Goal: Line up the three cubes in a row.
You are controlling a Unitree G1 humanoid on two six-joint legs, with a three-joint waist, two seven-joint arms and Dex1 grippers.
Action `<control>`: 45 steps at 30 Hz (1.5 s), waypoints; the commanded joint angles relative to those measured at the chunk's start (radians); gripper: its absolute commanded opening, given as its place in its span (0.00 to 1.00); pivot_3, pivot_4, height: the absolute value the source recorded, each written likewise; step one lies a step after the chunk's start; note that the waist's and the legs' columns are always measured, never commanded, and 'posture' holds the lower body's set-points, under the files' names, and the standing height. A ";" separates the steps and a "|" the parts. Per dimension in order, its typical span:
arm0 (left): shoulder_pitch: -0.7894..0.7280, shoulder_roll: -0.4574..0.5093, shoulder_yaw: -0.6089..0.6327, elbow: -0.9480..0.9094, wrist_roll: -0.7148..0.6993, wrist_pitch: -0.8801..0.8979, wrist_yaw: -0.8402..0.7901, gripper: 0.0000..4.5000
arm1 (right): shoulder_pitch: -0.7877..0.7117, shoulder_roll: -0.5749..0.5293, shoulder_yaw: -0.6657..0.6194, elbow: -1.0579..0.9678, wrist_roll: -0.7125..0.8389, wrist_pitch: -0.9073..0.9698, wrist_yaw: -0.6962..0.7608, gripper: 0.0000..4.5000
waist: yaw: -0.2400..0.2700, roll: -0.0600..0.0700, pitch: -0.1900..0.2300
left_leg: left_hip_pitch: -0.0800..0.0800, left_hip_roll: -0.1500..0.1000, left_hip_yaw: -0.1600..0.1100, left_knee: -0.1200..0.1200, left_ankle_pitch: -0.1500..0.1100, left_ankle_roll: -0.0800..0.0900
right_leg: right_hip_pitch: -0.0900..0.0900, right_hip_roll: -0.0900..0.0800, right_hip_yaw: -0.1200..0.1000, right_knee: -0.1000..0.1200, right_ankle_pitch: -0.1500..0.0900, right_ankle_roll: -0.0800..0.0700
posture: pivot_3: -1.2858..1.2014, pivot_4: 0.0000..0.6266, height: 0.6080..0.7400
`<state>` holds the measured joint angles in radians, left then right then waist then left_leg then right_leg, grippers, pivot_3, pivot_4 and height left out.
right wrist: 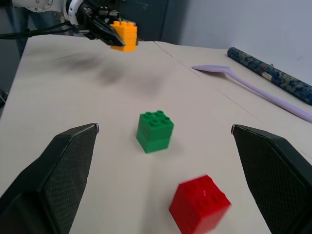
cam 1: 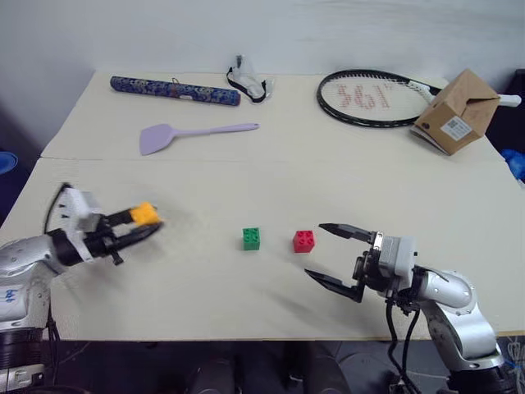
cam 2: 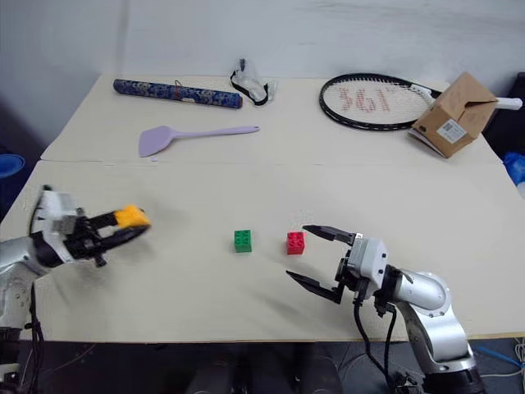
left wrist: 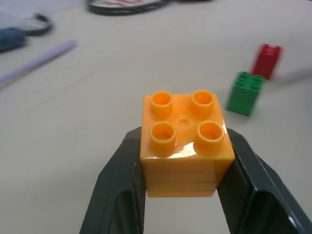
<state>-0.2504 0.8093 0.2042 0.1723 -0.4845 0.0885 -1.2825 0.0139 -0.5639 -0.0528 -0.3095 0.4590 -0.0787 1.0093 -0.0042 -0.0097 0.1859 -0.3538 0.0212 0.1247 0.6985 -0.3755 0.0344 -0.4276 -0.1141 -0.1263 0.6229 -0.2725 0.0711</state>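
- Yellow-orange cube (left wrist: 184, 144): glossy plastic block with four round hollow studs on top, clamped between the left hand's (cam 1: 139, 223) black fingers, above the tabletop (cam 1: 205, 287) at about 9 o'clock from the green cube.
- Green cube (cam 1: 252, 238): studded, upright on the tabletop, just beside the red one.
- Red cube (cam 1: 303, 240): studded, at 3 o'clock of green.
- Right hand (cam 1: 332, 257): fingers wide apart, empty, near the red cube at its 4 o'clock.

Left gripper (cam 1: 141, 223) at frame left grips the orange cube (cam 1: 146, 214); green cube (cam 1: 252, 238) and red cube (cam 1: 303, 240) sit centre; right gripper (cam 1: 336, 258) spread wide.
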 commanded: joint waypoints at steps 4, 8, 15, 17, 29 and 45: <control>-0.252 -0.060 -0.193 0.312 0.141 -0.249 -0.263 0.34 | 0.059 -0.056 -0.088 -0.071 0.033 0.021 -0.009 1.00 | 0.003 0.000 0.000 | 0.000 0.001 0.002 0.000 0.001 0.000 | -0.001 0.003 -0.003 0.003 0.000 0.000 | 0.52 0.24 1.00; -0.401 -0.101 -0.270 0.562 0.209 -0.425 -0.331 0.34 | 0.123 -0.078 -0.126 -0.134 0.041 0.044 -0.026 1.00 | 0.010 0.000 0.000 | -0.001 -0.001 0.001 0.001 0.003 0.003 | -0.001 0.003 -0.005 0.003 0.000 0.001 | 0.52 0.24 1.00; -0.532 -0.140 -0.348 0.793 0.220 -0.527 -0.332 0.34 | 0.215 -0.084 -0.188 -0.198 0.040 0.057 -0.061 1.00 | 0.004 -0.001 0.000 | -0.001 -0.002 0.002 0.001 0.002 0.005 | -0.001 0.001 -0.007 0.002 0.001 0.003 | 0.52 0.24 1.00; -0.546 -0.154 -0.388 0.809 0.207 -0.528 -0.332 0.34 | 0.231 -0.086 -0.200 -0.206 0.040 0.059 -0.067 1.00 | 0.004 -0.001 0.000 | -0.001 -0.003 0.001 0.001 0.003 0.005 | 0.000 0.001 -0.006 0.002 0.002 0.003 | 0.52 0.24 1.00; -0.539 -0.142 -0.493 0.805 0.165 -0.508 -0.332 0.34 | 0.227 -0.111 -0.231 -0.152 0.040 0.039 -0.037 1.00 | 0.005 -0.001 0.000 | -0.001 -0.004 0.000 0.001 0.003 0.006 | 0.001 -0.001 -0.005 0.002 0.002 0.003 | 0.52 0.24 1.00; -0.190 0.101 -0.141 0.488 0.065 -0.405 -0.188 0.96 | 0.038 -0.249 -0.272 0.124 0.065 0.006 0.184 1.00 | -0.008 0.000 0.000 | -0.002 -0.002 -0.001 0.001 0.003 0.006 | 0.001 -0.001 -0.004 0.000 0.002 0.003 | 0.52 0.24 1.00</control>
<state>-0.4819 0.8841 0.0029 0.7485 -0.3819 -0.3505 -1.4949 0.0772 -0.7868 -0.2909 -0.1948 0.4988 -0.0526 1.1611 -0.0124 -0.0102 0.1859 -0.3554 0.0195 0.1234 0.6997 -0.3729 0.0403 -0.4266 -0.1162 -0.1286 0.6227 -0.2708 0.0743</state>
